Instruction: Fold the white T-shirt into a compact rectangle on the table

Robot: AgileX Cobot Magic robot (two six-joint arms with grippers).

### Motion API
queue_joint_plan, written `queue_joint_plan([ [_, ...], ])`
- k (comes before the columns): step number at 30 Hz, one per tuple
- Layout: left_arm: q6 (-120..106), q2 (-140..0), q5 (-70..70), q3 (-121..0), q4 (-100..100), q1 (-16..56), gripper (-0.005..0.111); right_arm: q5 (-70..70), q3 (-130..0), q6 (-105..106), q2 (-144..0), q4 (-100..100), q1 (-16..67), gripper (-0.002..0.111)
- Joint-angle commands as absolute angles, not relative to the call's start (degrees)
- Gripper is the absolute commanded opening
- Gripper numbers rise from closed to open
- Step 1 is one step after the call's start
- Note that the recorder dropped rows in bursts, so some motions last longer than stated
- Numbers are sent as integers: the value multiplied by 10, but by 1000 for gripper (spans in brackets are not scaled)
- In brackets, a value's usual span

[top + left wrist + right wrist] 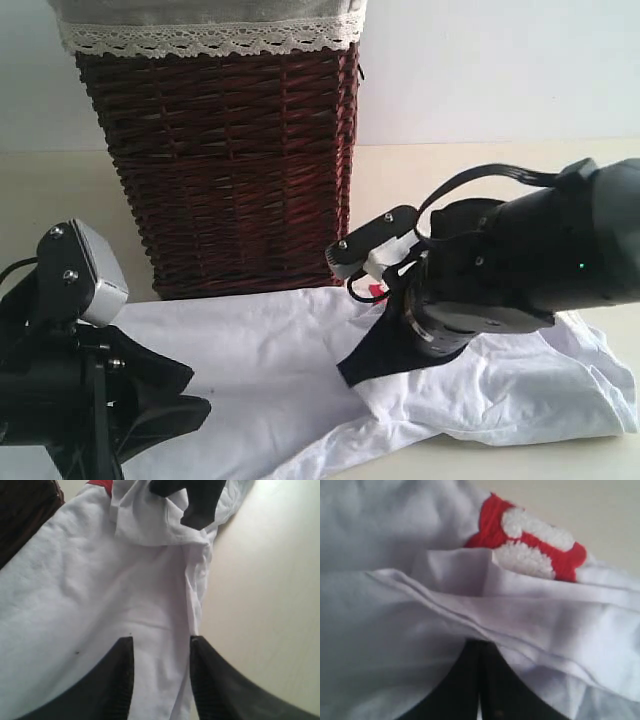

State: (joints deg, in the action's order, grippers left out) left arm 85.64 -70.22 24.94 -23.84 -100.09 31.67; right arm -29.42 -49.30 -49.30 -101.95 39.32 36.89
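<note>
The white T-shirt (270, 350) lies spread and partly folded on the table (420, 170), in front of the basket. Red-outlined fuzzy lettering (530, 545) peeks out from under a fold. My right gripper (352, 372) is shut, and its tips (480, 642) are pinched into a raised fold of the T-shirt (395, 605) near the middle. The left wrist view shows that fold bunched around the right gripper (197, 520). My left gripper (161, 642) stands open at the near left, its fingers (122, 680) hovering over the T-shirt (100, 590). In the exterior view the left gripper (198, 390) is well above the cloth.
A tall dark wicker basket (220, 170) with a lace-trimmed cream liner (210, 35) stands just behind the shirt. Bare table (270, 605) lies beside the shirt's edge and to the right of the basket.
</note>
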Motion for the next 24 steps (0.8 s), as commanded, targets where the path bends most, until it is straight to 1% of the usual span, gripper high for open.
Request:
queue_joint_plan([
  [1,861,-699,246,-235,-999,319,38,-294,-491,-443,-1060,332,365,0],
  [3,861,-699,246,-235,-999,319,38,-302,-491,-357,-1073,307,365,0],
  [9,859,-699,235,-235,-999,319,38,-325,-491,-413,-1020,356,365,0],
  [15,929,-708,160,-235,-999,319,38,-329,-489,-457,-948,378,365,0],
  [18,938,-723,129,-232,-999,319,38,-350,-489,-457,-953,378,365,0],
  [24,937,-734,117,-227,-999,319,38,-380,-489,-455,-1009,379,362,0],
])
